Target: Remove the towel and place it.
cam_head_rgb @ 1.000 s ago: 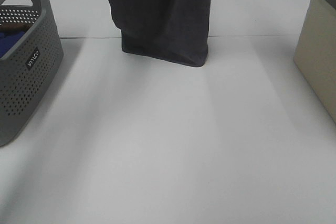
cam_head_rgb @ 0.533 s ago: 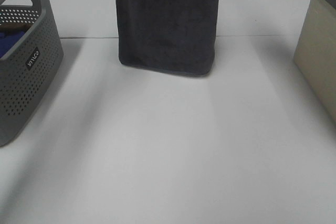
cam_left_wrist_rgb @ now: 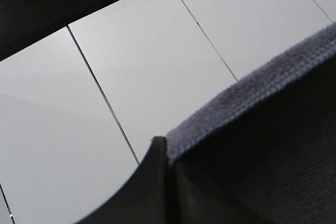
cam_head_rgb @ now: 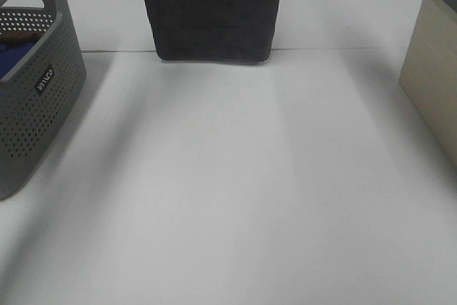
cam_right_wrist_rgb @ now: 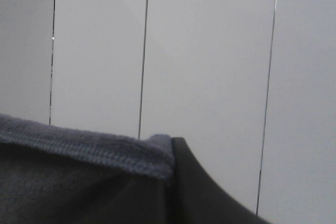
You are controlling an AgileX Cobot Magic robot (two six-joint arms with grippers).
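Note:
The dark charcoal towel (cam_head_rgb: 211, 8) hangs flat and upright at the back middle of the exterior view, its lower hem just above the white table (cam_head_rgb: 228, 191). Its top edge and both grippers are cut off above that frame. In the left wrist view my left gripper (cam_left_wrist_rgb: 167, 148) is shut on one hemmed upper corner of the towel (cam_left_wrist_rgb: 262, 129), and a dark finger (cam_left_wrist_rgb: 142, 187) is pressed against the cloth. In the right wrist view my right gripper (cam_right_wrist_rgb: 171, 148) pinches the other upper corner of the towel (cam_right_wrist_rgb: 79, 182), with its finger (cam_right_wrist_rgb: 202, 187) against the hem.
A grey perforated basket (cam_head_rgb: 43, 98) stands at the left edge with a blue cloth (cam_head_rgb: 13, 55) inside. A beige bin (cam_head_rgb: 435, 76) stands at the right edge. A seam crosses the table behind the towel's hem.
The towel's lower hem has risen and swung toward the back. It was slanted and bulged a second ago and now hangs straight and level.

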